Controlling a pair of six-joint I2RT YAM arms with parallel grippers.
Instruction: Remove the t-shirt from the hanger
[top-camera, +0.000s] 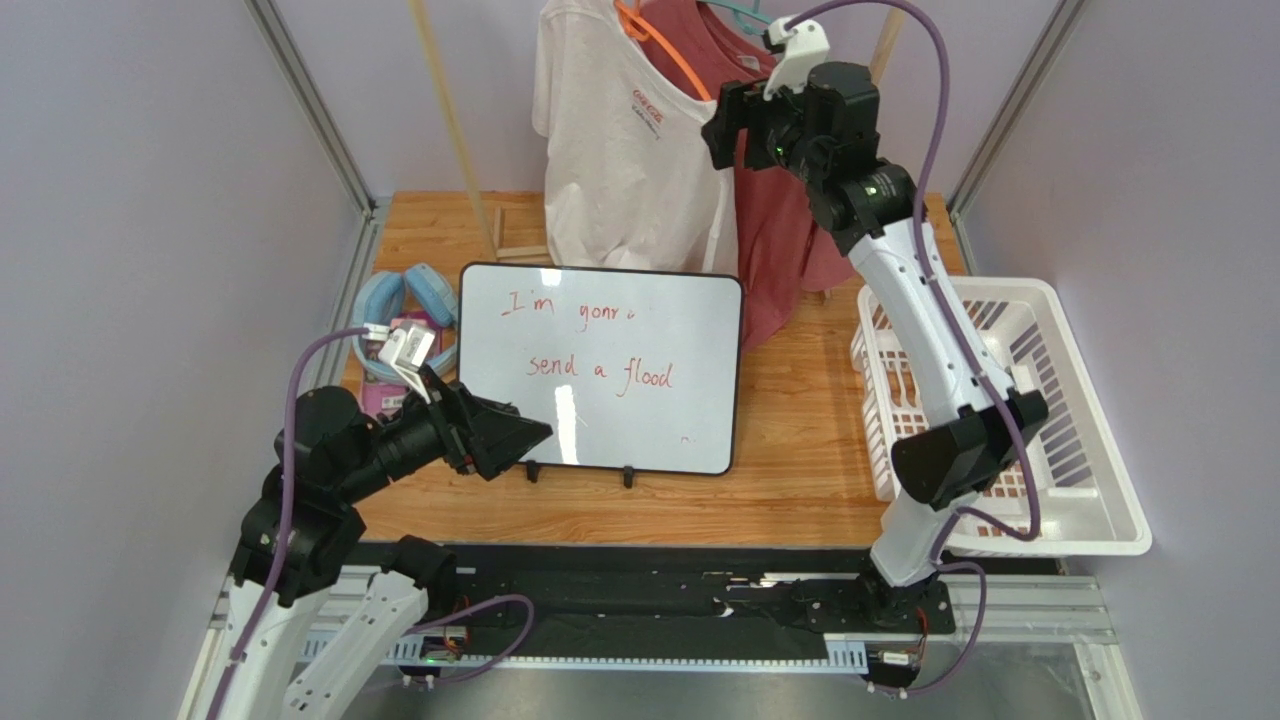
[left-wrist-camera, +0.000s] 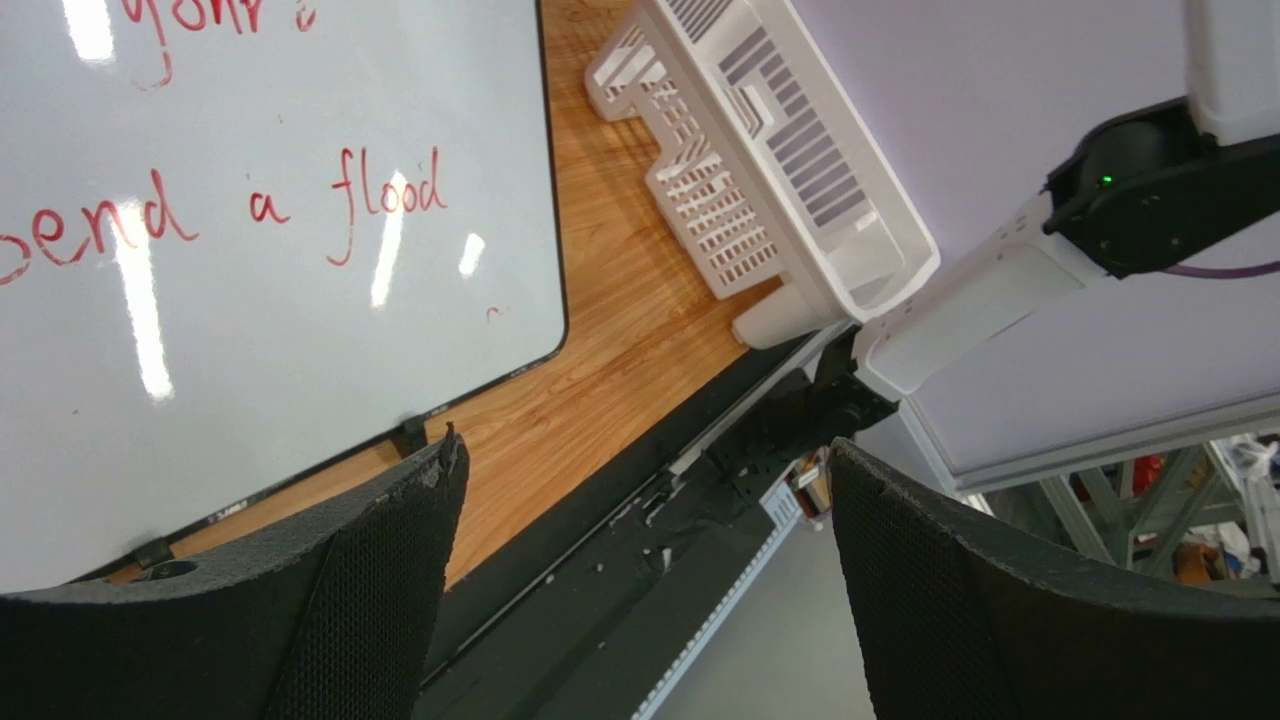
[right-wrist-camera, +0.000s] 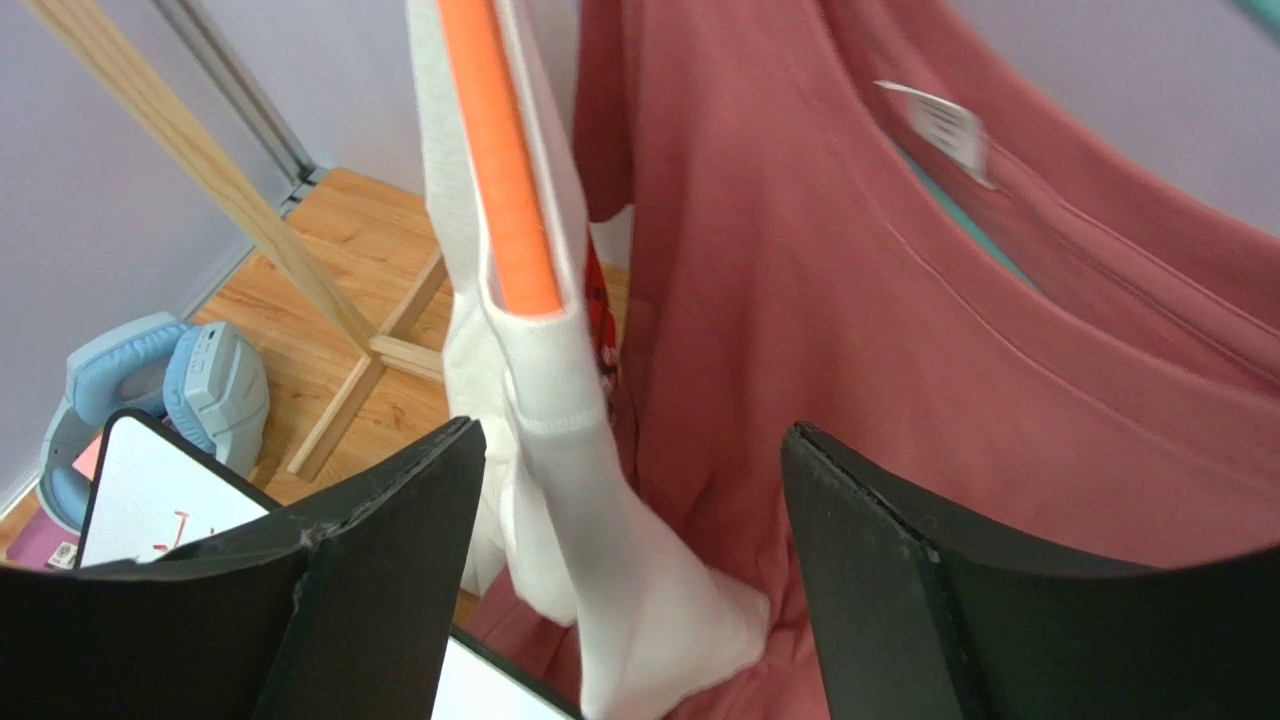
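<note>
Near the left edge of the worktop, a pair of blue headphones (top-camera: 413, 300) lay beside a whiteboard (top-camera: 601, 368) with red handwriting. The left gripper (top-camera: 508, 437) hovered high over the near-left corner of that board. Its fingers (left-wrist-camera: 346, 585) were spread wide with nothing between them.

At the far edge, near the middle, the white t-shirt (top-camera: 616, 150) hung from an orange hanger (top-camera: 669, 53), and the hanger's arm ran inside the shoulder. A slanted wooden post (top-camera: 451, 135) rose to its left.

Just right of the shirt, the right gripper (top-camera: 739, 129) was raised high at shoulder level. Its jaws were apart. In the right wrist view, the shirt's sleeve (right-wrist-camera: 579, 435) drooped between the two black fingers (right-wrist-camera: 376, 570). Whether either pad touched the cloth could not be told.

A red t-shirt (top-camera: 774, 225) hung directly behind, pressed against the white one. Along the right edge sat a white slatted basket (top-camera: 1104, 465), partly overhanging the worktop, with the right arm's elbow above its near-left wall.
</note>
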